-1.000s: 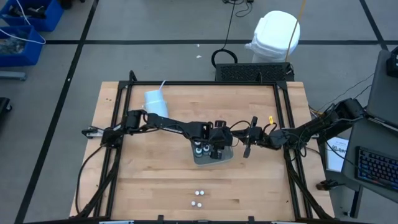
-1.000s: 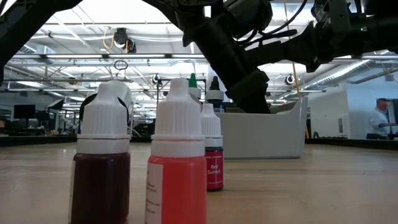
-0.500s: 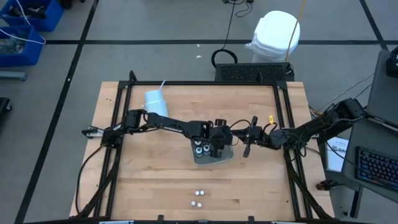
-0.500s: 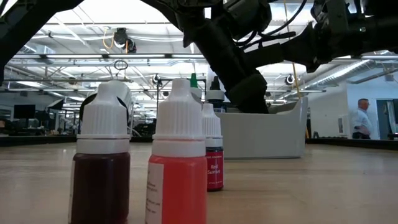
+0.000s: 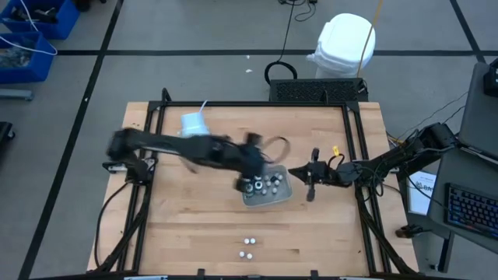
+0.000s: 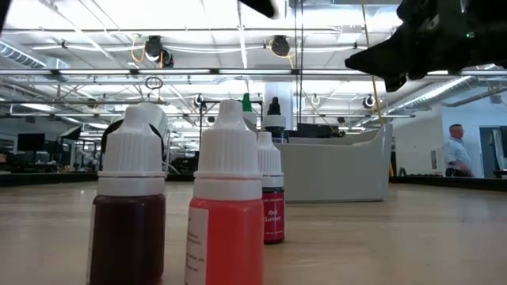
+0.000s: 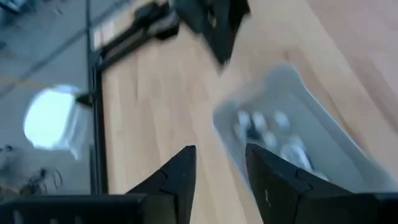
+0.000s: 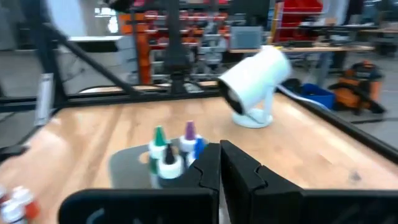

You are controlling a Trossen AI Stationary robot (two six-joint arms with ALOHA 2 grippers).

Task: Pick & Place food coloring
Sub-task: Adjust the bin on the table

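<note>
A grey tray (image 5: 285,191) at the table's middle holds several food coloring bottles (image 5: 261,185), standing upright; their green and purple tips (image 8: 173,144) show in the right wrist view. Four more bottles (image 5: 247,247) stand near the front edge, three of them close up in the low view: dark red (image 6: 131,210), orange-red (image 6: 228,214) and a smaller red one (image 6: 271,202). My left gripper (image 5: 253,162) hangs blurred above the tray's left end, open with nothing between its fingers (image 7: 219,158). My right gripper (image 5: 310,180) stands shut just right of the tray (image 8: 219,155).
A white lamp-like cylinder on a round base stands at the far left of the table. A black frame (image 5: 249,106) runs around the tabletop. Bare wood lies between the tray and the four front bottles. A person (image 6: 455,150) walks in the room behind.
My left gripper has risen quickly from inside the tray and drawn back toward the table's left edge; in the low view its arm has left the space in front of the tray. The bottles stay standing in the tray.
</note>
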